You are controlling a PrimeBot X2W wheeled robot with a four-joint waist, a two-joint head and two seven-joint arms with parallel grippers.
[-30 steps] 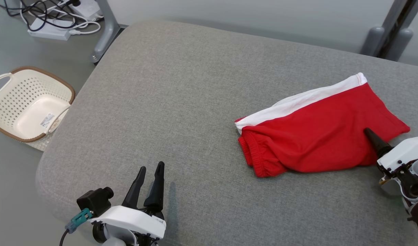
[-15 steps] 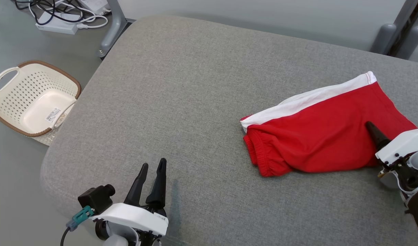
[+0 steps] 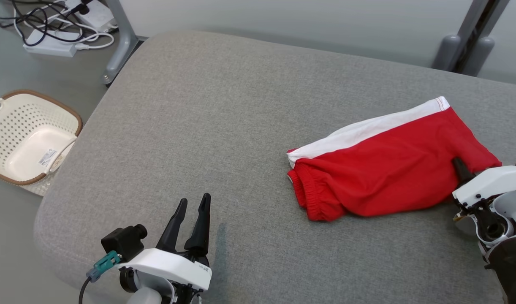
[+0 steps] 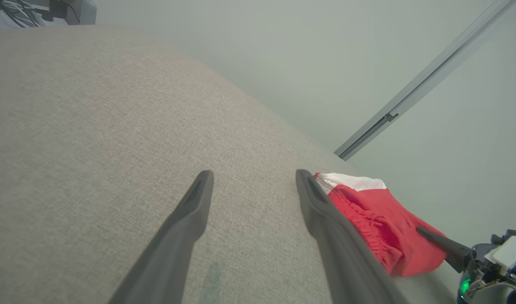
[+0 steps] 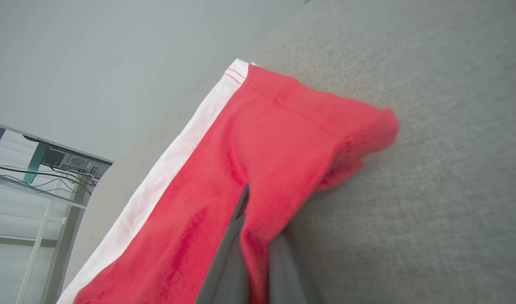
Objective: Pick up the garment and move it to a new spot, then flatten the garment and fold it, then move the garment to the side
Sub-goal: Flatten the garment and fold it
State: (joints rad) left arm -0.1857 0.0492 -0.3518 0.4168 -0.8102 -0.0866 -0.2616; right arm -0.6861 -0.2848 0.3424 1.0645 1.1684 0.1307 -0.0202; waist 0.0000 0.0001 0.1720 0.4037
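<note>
Garment [image 3: 384,169] lies on the grey pad [image 3: 224,126] in the head view, over on the robot's right. Its long axis runs from the gathered red end near the middle out to the far right, with a white band along the far edge. The right claw [image 3: 460,169] sits at its near right corner, clenched on a pinch of red cloth. The left claw [image 3: 194,211] hovers well apart at the near left, released and empty.

Left wrist view: the fingers stand wide over bare pad, and the garment is off to their right.

Right wrist view: red cloth is gathered between the two fingers. The right arm has the grip, so the lift to a new spot looks like the next step, and open pad lies to the left
</note>
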